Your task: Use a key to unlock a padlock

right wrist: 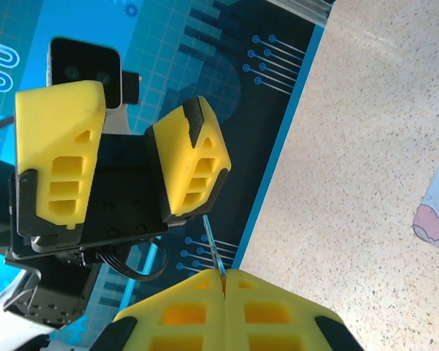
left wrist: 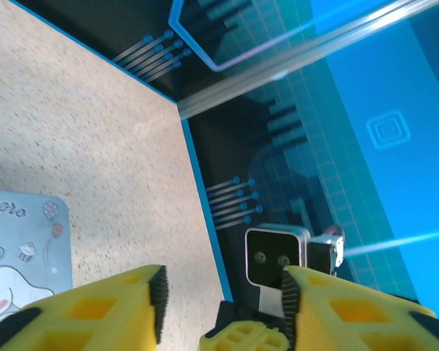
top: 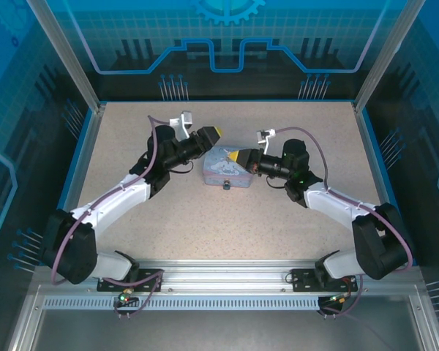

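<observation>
The key (right wrist: pixel 213 246) is a thin metal sliver sticking out from the tips of my right gripper (right wrist: pixel 224 274), which is shut on it. Its free end points at one of my left gripper's yellow fingers (right wrist: pixel 189 157). My left gripper (left wrist: pixel 223 307) is open, and the right gripper's yellow tip (left wrist: pixel 241 338) shows low between its pads. From above, the left gripper (top: pixel 212 134) and right gripper (top: pixel 240 156) meet over the back of the pale tin box (top: pixel 221 172). The padlock (top: pixel 227 184) is a small dark lump at the box's near edge.
The cartoon-printed lid of the tin box (left wrist: pixel 18 248) lies at the left in the left wrist view. Speckled tabletop (top: pixel 205 227) spreads around it inside a blue-edged frame with glass walls (top: pixel 227 44). The right wrist camera (left wrist: pixel 276 256) faces the left gripper.
</observation>
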Available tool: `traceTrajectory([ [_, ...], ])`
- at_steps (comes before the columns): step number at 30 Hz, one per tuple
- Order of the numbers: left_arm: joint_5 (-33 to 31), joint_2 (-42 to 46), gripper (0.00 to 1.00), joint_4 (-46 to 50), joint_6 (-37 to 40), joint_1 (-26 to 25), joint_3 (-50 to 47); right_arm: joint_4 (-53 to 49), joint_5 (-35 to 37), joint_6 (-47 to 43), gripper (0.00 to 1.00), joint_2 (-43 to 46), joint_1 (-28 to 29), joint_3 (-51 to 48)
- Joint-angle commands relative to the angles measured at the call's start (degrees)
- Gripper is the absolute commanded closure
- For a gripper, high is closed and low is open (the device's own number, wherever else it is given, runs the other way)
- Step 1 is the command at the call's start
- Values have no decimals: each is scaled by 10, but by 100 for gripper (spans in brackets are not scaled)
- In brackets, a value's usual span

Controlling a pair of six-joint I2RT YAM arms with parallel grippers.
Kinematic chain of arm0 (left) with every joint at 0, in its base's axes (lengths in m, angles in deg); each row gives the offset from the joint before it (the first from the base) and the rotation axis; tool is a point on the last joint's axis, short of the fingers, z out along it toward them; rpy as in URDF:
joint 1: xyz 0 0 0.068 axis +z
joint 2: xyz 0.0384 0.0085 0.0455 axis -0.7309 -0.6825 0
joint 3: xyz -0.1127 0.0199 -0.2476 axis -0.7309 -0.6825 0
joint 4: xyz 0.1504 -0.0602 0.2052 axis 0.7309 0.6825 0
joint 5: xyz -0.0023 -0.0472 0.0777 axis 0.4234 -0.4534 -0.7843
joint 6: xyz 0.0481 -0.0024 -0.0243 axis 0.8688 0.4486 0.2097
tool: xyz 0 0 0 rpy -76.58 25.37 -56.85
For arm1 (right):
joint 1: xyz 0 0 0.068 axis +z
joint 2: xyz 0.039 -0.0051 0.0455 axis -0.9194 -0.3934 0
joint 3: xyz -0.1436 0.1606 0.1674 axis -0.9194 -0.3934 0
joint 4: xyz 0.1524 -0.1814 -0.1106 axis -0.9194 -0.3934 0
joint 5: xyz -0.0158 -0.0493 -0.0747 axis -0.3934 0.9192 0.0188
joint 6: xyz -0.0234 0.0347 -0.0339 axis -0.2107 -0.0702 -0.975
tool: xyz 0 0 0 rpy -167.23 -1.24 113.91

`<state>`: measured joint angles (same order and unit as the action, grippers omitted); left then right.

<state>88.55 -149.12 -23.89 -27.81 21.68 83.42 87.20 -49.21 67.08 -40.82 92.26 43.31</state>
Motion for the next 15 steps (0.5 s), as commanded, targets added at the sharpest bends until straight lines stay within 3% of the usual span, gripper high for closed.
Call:
traceTrajectory([
  [1, 69, -20, 59, 19, 21, 2, 16, -7, -30, -14, 100, 15, -6, 11],
  [15, 90, -44, 74, -71, -24, -7, -21, 46, -29, 33, 100, -9, -6, 17],
])
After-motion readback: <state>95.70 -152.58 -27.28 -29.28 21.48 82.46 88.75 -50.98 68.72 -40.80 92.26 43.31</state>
